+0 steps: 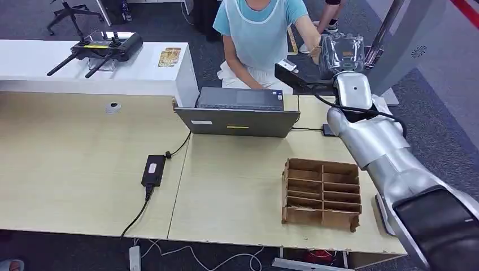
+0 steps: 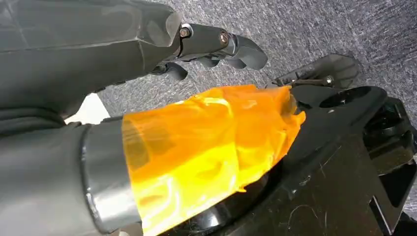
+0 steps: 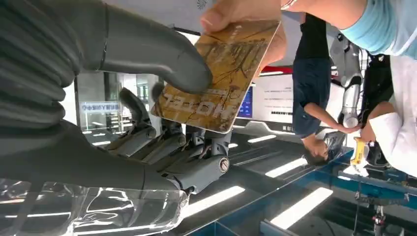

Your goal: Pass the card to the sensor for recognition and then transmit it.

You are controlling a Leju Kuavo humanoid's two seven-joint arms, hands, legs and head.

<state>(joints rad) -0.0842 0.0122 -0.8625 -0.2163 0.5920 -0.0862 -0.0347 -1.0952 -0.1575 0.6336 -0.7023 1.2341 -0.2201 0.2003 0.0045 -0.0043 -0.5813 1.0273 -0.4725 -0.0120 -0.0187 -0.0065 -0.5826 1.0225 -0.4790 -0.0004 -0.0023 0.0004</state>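
My right arm is stretched up and forward over the table's far right side, toward a seated person [image 1: 257,34] in a light blue top. My right hand [image 1: 340,53], wrapped in clear plastic, pinches a brown-gold card [image 3: 221,73] between the thumb [image 3: 162,54] and the fingers [image 3: 147,137]. The person's fingers [image 3: 236,12] grip the card's other end. A small black device [image 1: 328,130] with a cable lies on the table below my forearm. My left hand [image 2: 216,46] hangs over grey carpet, holding nothing, its thumb wrapped in orange tape [image 2: 206,147].
A grey laptop [image 1: 240,110] stands at the table's far edge in front of the person. A cardboard divider box [image 1: 322,195] sits near the front right. A black power brick [image 1: 153,169] with cables lies mid-table. A white counter [image 1: 68,70] carries a controller [image 1: 104,49] and cards [image 1: 169,56].
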